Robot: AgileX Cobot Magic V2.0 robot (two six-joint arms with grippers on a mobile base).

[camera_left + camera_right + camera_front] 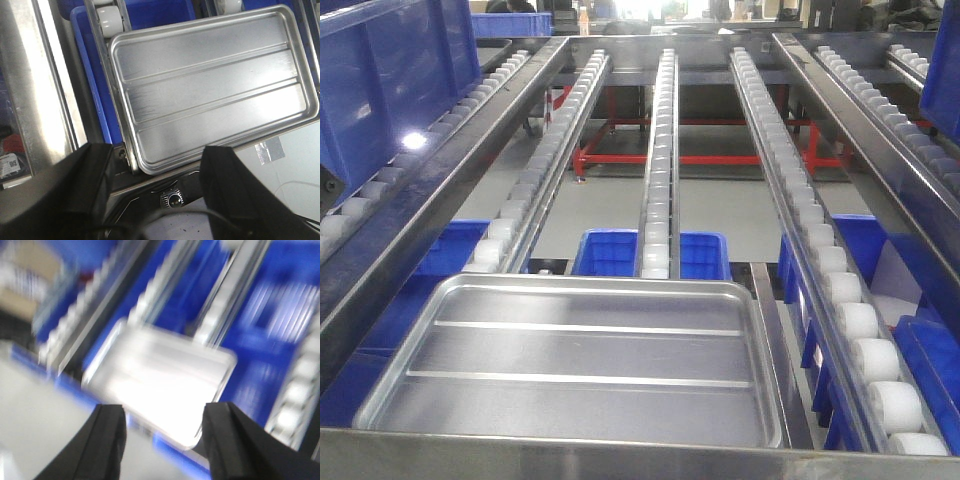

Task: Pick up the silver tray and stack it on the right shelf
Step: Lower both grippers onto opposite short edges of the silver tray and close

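Silver tray [585, 365] lies flat, open side up and empty, at the front end of the right shelf [640, 458]. Its long edge runs along just behind the broad steel front bar. It rests over the near ends of the left roller lane [535, 170] and the centre roller lane [660, 150]. The right roller lane [790, 190] is off to its side, not touching. The two raised ridges on the tray's base run parallel to the front bar. Blue bins [608, 252] sit below the shelf, seen through the gaps between lanes. A big blue crate [390, 70] stands on the neighbouring rack at the far left. In the left wrist view the left gripper [157, 147] has its jaws spread wide with both black fingers [90, 185] on the near side of the tray's front long edge, close to its left corner. It grips nothing, and I can't tell whether a fingertip touches the rim. A wide steel rail [30, 90] runs along the left of that view. The right wrist view is badly blurred. The right gripper [165, 407] is also wide open, black fingers [107, 440] apart with nothing held. The tray shows there only as a bright smear beyond the fingers, over blue bins and roller lanes, and the gap to it can't be judged.
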